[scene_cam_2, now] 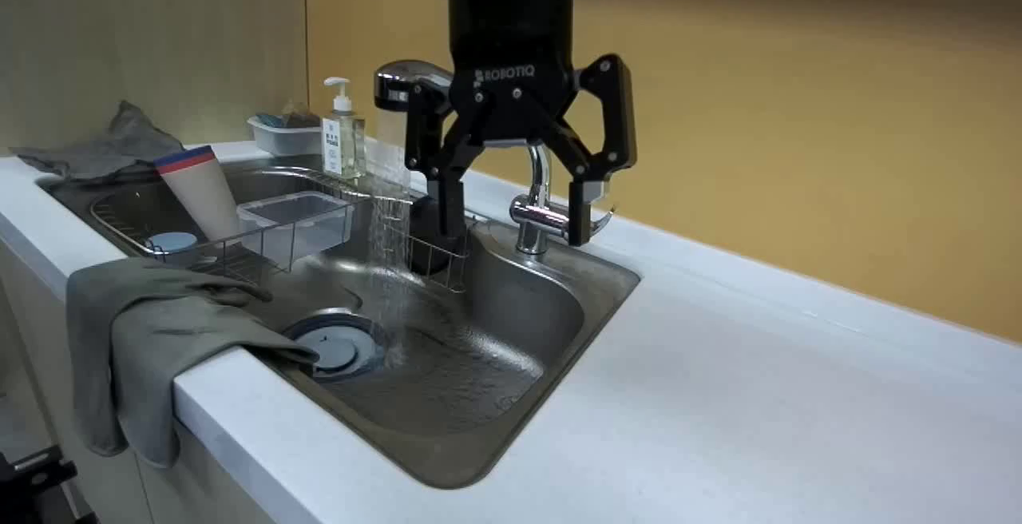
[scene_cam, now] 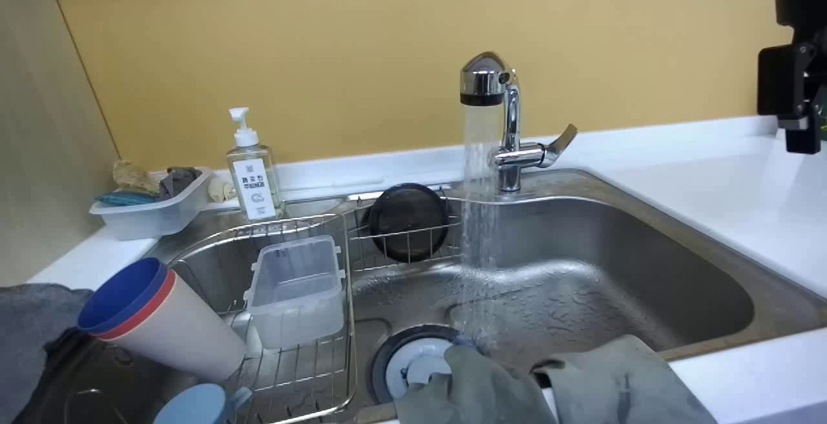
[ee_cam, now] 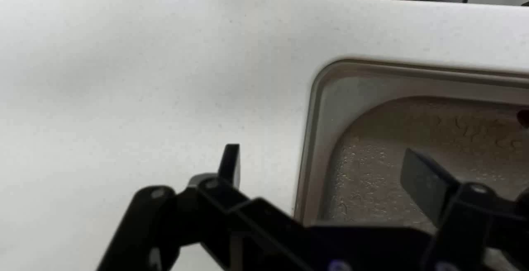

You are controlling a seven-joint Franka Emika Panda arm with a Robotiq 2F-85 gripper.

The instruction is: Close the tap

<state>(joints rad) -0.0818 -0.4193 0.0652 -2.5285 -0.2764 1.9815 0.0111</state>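
Note:
The chrome tap (scene_cam: 510, 159) stands at the back rim of the sink, and it also shows in an exterior view (scene_cam_2: 530, 236). Water runs from its rounded head in a wide stream into the basin. Its side lever (scene_cam: 561, 144) points to the right and is tilted up; the gripper partly covers it in an exterior view (scene_cam_2: 604, 221). My gripper (scene_cam_2: 516, 212) is open and empty, pointing down. In an exterior view it is at the right edge, apart from the tap. In the wrist view the open fingers (ee_cam: 324, 167) are above the sink's edge; the tap is out of view there.
The steel sink (scene_cam: 704, 243) holds a wire rack (scene_cam: 352, 346) with a clear plastic box (scene_cam: 297, 288) and stacked cups (scene_cam: 187, 327). A soap bottle (scene_cam: 255, 181) stands behind. Grey gloves (scene_cam_2: 160, 332) hang over the front edge. White counter (scene_cam_2: 758, 396) extends beside the sink.

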